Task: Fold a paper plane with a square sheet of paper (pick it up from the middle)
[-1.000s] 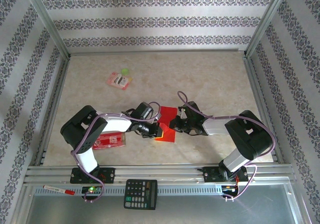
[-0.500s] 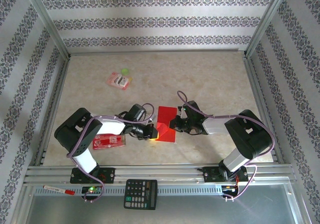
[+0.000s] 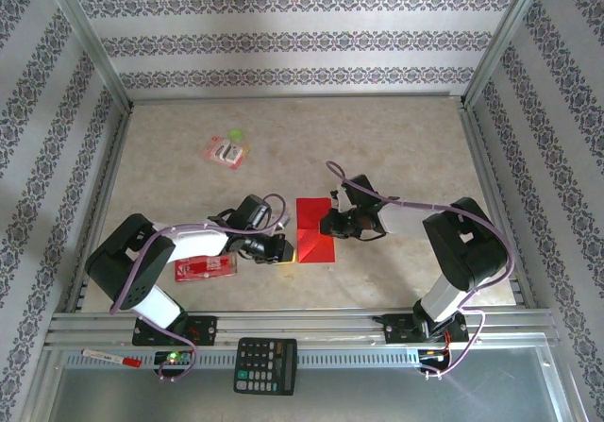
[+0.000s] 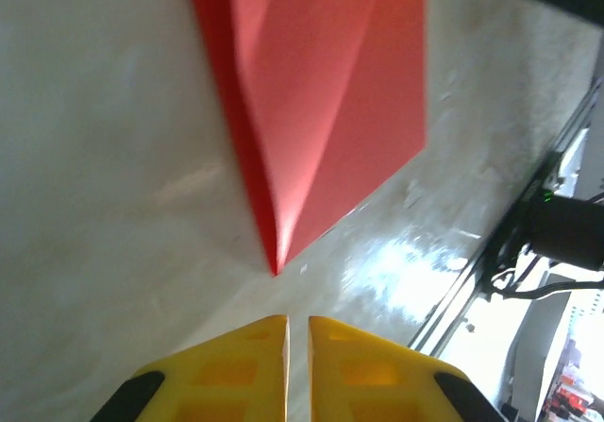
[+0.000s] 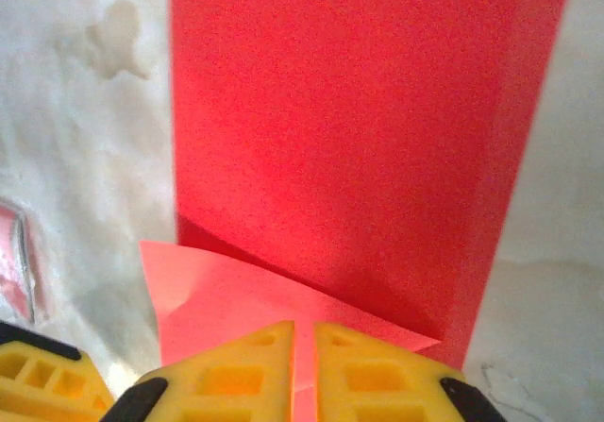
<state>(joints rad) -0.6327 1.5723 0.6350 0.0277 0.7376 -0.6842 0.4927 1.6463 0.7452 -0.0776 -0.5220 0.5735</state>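
Note:
The square sheet of paper (image 3: 314, 230) is bright red and lies partly folded in the middle of the table as a tall strip with a slanted crease. My right gripper (image 3: 331, 224) sits at its right edge. In the right wrist view the yellow fingers (image 5: 304, 326) are slightly open over a lighter flap (image 5: 226, 295) raised over the flat sheet (image 5: 349, 129). My left gripper (image 3: 282, 249) rests low just left of the sheet's near corner. Its jaws (image 4: 297, 320) are slightly open and hold nothing, a short way from the paper's pointed corner (image 4: 276, 266).
A red packet with white print (image 3: 203, 268) lies under the left forearm. A pink packet with a green piece (image 3: 226, 149) sits at the far left. A calculator (image 3: 265, 365) and a pen (image 3: 109, 357) lie on the near rail. Metal frame rails bound the table.
The left gripper has drawn back to the left, off the paper. The right gripper has shifted slightly farther away, and the sheet has turned from tilted to a straight upright strip.

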